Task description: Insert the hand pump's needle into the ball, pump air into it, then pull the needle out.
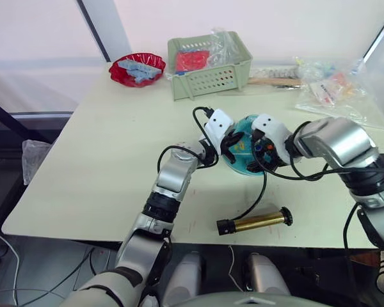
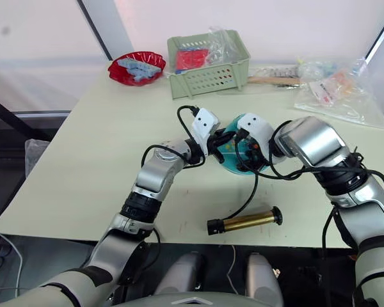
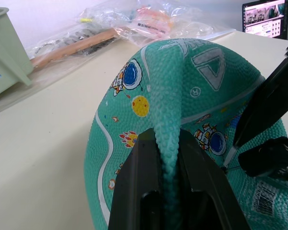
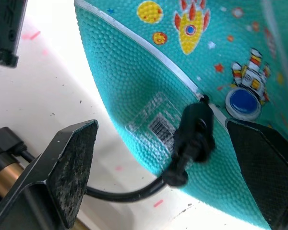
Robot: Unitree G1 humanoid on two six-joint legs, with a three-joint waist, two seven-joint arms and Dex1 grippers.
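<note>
We see left pincer (image 3: 169,191) pinching a fold of the ball (image 1: 244,152) | right pincer (image 4: 168,158) spread around needle (image 4: 194,134) | hand pump (image 1: 255,222) lying on table (image 1: 102,166)

— What sort of place are we looking at?
— We'd say a test lab: a pale bench (image 1: 102,173) with a green basket (image 1: 208,67) and red bowl (image 1: 137,69) at upper centre, bagged supplies (image 1: 329,86) upper right, loose cables (image 1: 6,256) on the floor lower left.
</note>
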